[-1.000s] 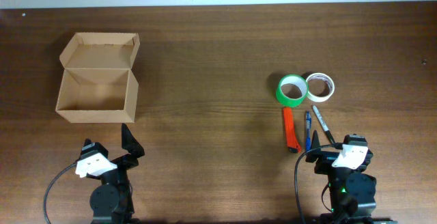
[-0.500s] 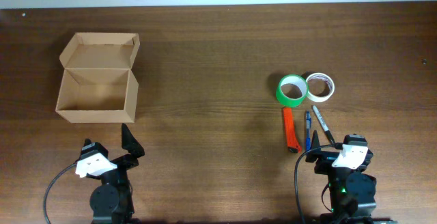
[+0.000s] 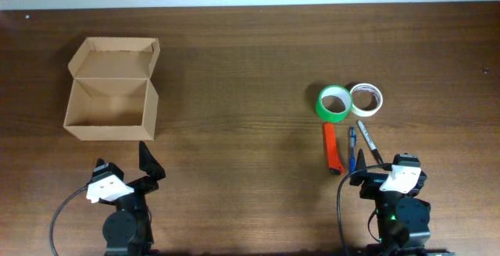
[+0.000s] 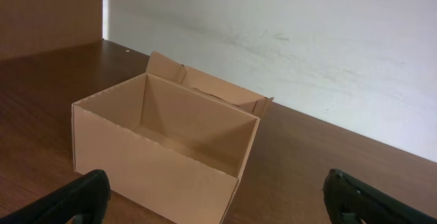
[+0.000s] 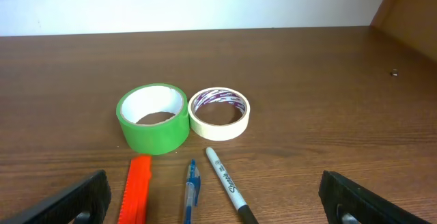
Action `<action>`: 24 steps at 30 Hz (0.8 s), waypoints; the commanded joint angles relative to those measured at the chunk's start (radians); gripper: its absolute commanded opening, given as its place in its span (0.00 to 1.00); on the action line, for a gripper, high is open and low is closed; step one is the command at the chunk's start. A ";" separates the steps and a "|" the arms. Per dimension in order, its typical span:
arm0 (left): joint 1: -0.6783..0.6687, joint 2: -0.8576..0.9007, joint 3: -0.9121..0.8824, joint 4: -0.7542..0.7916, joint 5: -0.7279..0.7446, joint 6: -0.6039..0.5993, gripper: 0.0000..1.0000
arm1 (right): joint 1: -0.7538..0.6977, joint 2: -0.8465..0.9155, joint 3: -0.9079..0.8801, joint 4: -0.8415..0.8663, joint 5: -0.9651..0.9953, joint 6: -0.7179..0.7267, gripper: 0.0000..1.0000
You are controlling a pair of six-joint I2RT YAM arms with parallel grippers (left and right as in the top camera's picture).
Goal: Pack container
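Note:
The tan cardboard container (image 3: 111, 104) stands open at the left of the table, its flap lid folded back; it is empty in the left wrist view (image 4: 164, 142). My left gripper (image 4: 218, 207) is open and empty, just in front of it. At the right lie a green tape roll (image 3: 334, 102) (image 5: 152, 117), a cream tape roll (image 3: 366, 98) (image 5: 219, 113), an orange tool (image 3: 333, 147) (image 5: 136, 193), a blue pen (image 3: 352, 148) (image 5: 190, 197) and a black marker (image 3: 369, 142) (image 5: 229, 186). My right gripper (image 5: 218, 203) is open and empty, just short of them.
Both arm bases sit at the front edge, the left (image 3: 121, 197) and the right (image 3: 394, 197). A pale wall (image 4: 307, 46) runs behind the table's far edge. Bare wood (image 3: 242, 123) lies between the box and the items.

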 commanded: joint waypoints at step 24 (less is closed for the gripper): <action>-0.001 -0.011 -0.003 -0.004 0.002 0.000 1.00 | -0.008 -0.010 -0.007 0.001 -0.002 0.008 0.99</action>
